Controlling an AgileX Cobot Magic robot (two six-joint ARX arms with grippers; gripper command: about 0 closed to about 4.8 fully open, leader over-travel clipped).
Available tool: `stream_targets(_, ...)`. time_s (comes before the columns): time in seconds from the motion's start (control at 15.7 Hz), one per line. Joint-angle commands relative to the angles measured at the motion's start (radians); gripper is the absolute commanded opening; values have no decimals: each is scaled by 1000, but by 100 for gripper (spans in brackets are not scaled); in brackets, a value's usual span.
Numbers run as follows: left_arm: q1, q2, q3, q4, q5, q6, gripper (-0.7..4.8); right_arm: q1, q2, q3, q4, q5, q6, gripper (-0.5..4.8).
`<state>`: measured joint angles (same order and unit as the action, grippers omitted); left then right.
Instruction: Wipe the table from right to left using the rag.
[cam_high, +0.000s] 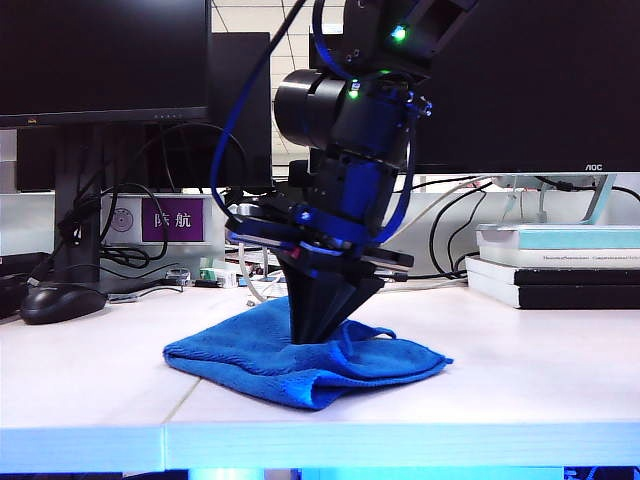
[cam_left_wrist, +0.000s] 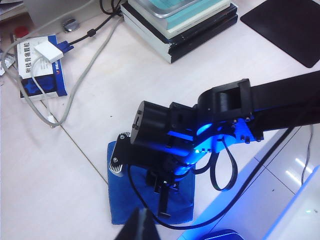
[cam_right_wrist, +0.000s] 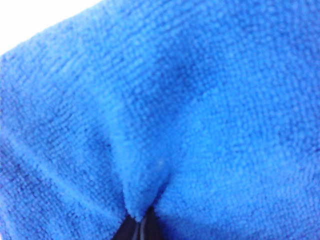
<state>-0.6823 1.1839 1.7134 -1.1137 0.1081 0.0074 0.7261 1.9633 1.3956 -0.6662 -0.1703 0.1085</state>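
Wiping under way: right tool (cam_high: 318, 335) clamped on a pinch of the rag (cam_high: 300, 365), mid-tabletop (cam_high: 540, 390) near the seam. Left tool (cam_left_wrist: 137, 225) barely visible, shut and empty. Next: drag leftward, pressing down.

The rag (cam_high: 300, 365) is a bright blue terry cloth, rumpled and folded over on itself, lying on the table (cam_high: 520, 390) right across the thin seam between its two white panels, close to the pale front edge. A pinch of the cloth is bunched up in the middle.
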Motion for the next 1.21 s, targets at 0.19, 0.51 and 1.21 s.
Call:
stream_targets(0.19,0,-2,6,5,0,4,-6,17,115,166,-96,-8,4,-6)
stream_targets(0.51,1,-6,6,-30,0,4,-6,87,226,358,-122,-16,-4,-6)
stream_targets(1.21,5,-14,6,-47,-4,4,-6,211,355,502,-53,-45,5,-6)
